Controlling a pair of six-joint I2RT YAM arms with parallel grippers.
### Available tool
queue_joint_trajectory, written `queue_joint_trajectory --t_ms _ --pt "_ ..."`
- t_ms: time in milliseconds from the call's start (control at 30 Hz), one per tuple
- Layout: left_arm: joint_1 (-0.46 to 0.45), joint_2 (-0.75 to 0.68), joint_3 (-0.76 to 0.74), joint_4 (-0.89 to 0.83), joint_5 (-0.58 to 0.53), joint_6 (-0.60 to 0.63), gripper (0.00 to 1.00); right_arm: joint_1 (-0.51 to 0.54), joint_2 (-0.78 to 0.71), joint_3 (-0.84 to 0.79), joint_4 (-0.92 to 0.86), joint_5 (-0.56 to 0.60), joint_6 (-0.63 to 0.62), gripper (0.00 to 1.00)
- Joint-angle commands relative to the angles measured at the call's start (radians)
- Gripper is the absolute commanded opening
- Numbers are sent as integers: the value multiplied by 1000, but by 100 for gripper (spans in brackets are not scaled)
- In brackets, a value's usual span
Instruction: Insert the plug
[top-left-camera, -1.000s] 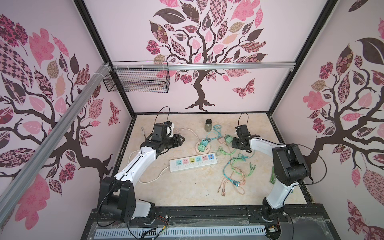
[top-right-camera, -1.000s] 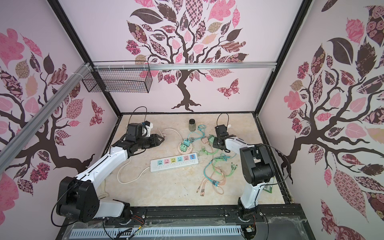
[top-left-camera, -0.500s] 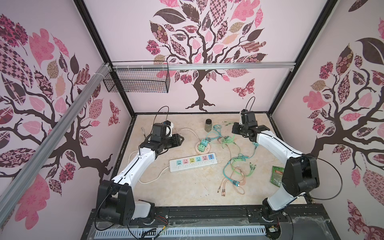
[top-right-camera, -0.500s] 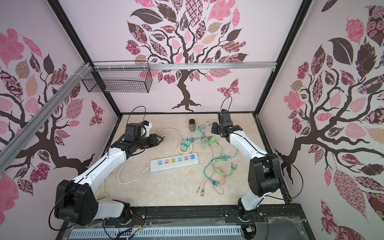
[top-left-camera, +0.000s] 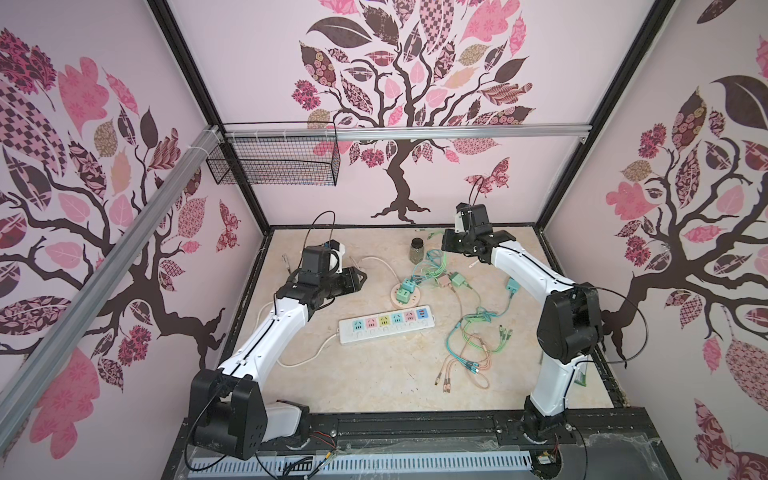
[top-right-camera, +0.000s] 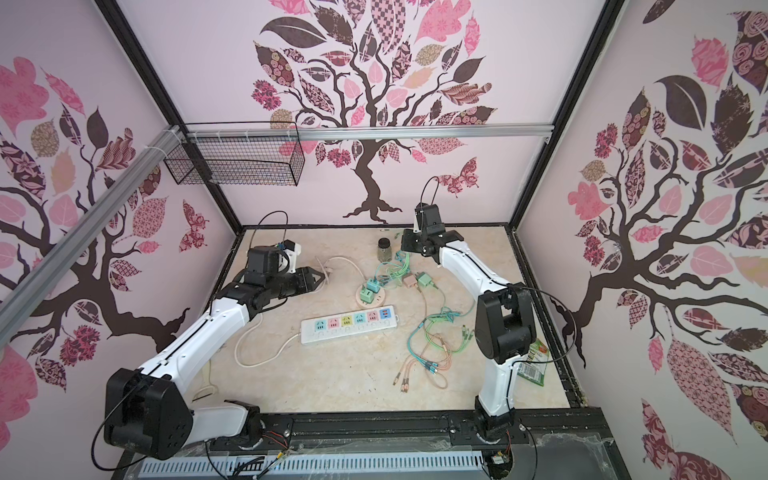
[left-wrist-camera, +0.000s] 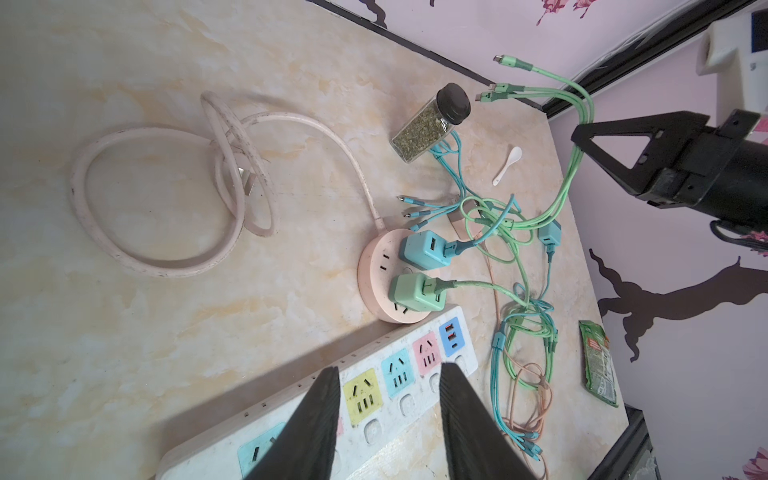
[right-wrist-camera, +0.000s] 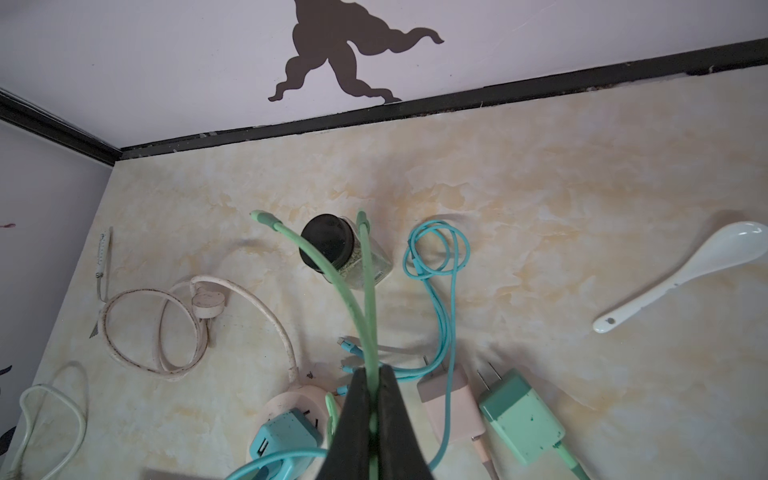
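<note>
Writing on the packet (left-wrist-camera: 598, 361) is unreadable; two chargers (left-wrist-camera: 424, 249) stand in the round socket (left-wrist-camera: 376, 266) at one o'clock of the six-bay power strip (top-left-camera: 386, 326), left gripper (left-wrist-camera: 390, 368) spread, right gripper (right-wrist-camera: 377, 372) pinching green cable (right-wrist-camera: 368, 291).

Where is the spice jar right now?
In both top views the spice jar stands at the back of the table near its middle, just behind the round pink socket hub, with the right end effector close on its right.

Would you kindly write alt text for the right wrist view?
The right claw is shut on green cables in front of a black-lidded spice jar; a pink charger, a green charger and a white spoon lie on the table.
</note>
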Motion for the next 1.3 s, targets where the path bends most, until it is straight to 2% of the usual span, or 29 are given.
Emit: queue_joint_trajectory --t_ms 0,167,400,633,700,767,900,1033,1167,1267 --pt "4 -16 -24 -1 -7 12 43 8 59 48 -12 14 23 0" --pt "4 -28 -20 -14 -16 21 43 7 122 34 56 75 60 2" --pt "3 -39 -30 -19 -21 19 43 8 249 109 79 56 93 2" --pt "4 -43 -32 -18 -24 21 44 8 323 148 67 68 96 9" --pt "5 -41 -31 -19 -21 21 44 8 337 150 64 62 90 14" --pt "4 -43 -31 -20 -19 20 44 8 355 163 45 47 75 24" --pt "5 -49 -28 -24 -19 26 44 5 365 175 -3 59 39 30" --pt "5 -49 -27 -30 -19 31 44 -1 321 164 -33 80 -25 40" --pt "6 -44 -26 -28 -16 29 44 -4 256 164 -105 169 -129 55" --pt "6 -42 -26 -24 -12 27 44 -25 184 112 -114 185 -177 62"
